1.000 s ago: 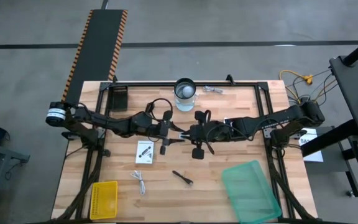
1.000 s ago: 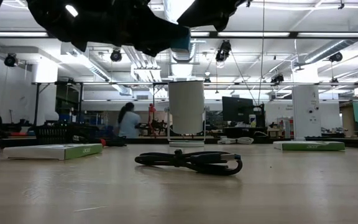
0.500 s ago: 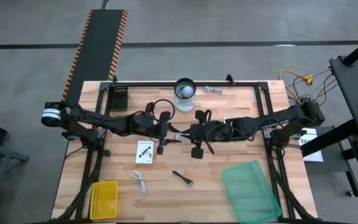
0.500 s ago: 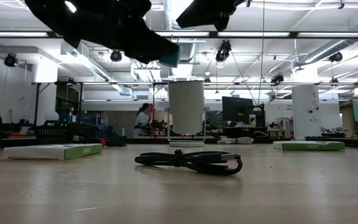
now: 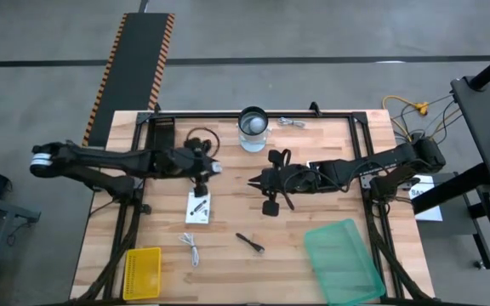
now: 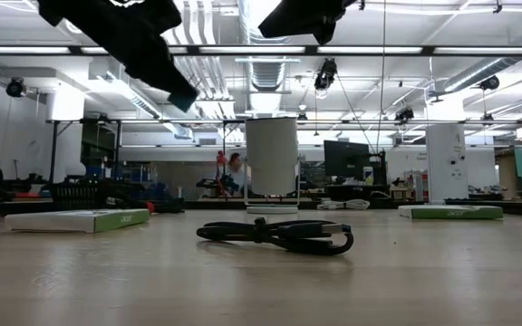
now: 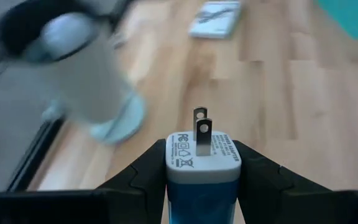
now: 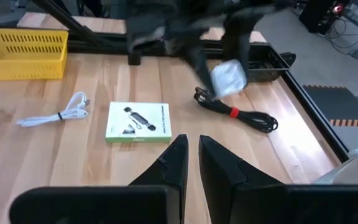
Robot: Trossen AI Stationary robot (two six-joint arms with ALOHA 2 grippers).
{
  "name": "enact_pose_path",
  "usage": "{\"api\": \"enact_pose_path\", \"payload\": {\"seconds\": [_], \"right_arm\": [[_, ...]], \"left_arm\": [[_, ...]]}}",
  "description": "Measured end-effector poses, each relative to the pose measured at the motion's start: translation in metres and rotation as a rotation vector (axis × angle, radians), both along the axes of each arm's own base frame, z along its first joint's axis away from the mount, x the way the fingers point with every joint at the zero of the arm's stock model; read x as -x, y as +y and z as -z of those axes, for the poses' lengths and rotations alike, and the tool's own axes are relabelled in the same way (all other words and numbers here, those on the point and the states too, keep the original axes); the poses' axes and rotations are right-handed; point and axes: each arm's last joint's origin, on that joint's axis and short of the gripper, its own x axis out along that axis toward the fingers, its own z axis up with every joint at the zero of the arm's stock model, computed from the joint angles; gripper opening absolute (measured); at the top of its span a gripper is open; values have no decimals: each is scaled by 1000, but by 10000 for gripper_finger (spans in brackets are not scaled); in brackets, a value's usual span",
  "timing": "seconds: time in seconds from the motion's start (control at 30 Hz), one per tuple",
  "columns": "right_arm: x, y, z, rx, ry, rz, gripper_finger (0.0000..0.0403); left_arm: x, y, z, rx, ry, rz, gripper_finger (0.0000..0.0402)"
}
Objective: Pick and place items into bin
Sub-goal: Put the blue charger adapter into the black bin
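Observation:
My left gripper (image 5: 208, 170) is shut on a small blue-and-white plug adapter (image 7: 202, 158), held above the table between the black cable with the red tie (image 5: 199, 136) and a white printed packet (image 5: 197, 207). My right gripper (image 5: 252, 180) hovers at mid table, shut and empty, and also shows in the right wrist view (image 8: 192, 144). A short white cable (image 5: 190, 249) and a short black bundled cable (image 5: 250, 243) lie flat near the near edge. The green bin (image 5: 343, 259) sits at the near right. My left gripper pinches the adapter's blue body (image 7: 174, 190) between its two fingers (image 7: 143, 177), on two opposite sides. The white prong end (image 7: 201, 127) sticks out past the fingertips. The fingers slant down from the table's left. The adapter is lifted clear of the table.
A white round container (image 5: 253, 127) stands at the far middle. A yellow basket (image 5: 142, 272) sits at the near left corner. A small item (image 5: 292, 122) lies near the far edge. A dark frame runs along the table's sides.
My left gripper has drawn away from my right gripper toward the table's left edge, carrying the plug adapter clear of the table. The two grippers stood tip to tip a second ago and are now apart.

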Motion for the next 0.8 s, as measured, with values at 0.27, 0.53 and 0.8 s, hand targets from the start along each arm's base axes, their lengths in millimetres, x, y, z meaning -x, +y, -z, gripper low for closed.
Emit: {"api": "enact_pose_path", "payload": {"seconds": [0.27, 0.53, 0.8], "right_arm": [[2, 0, 14, 3, -15, -3, 29], [8, -1, 45, 115, -135, -61, 29], [21, -4, 64, 235, -305, -94, 29]], "left_arm": [[23, 14, -5, 225, -35, -237, 132], [35, 27, 2, 328, 26, -412, 132], [43, 49, 9, 403, 40, -614, 132]]}}
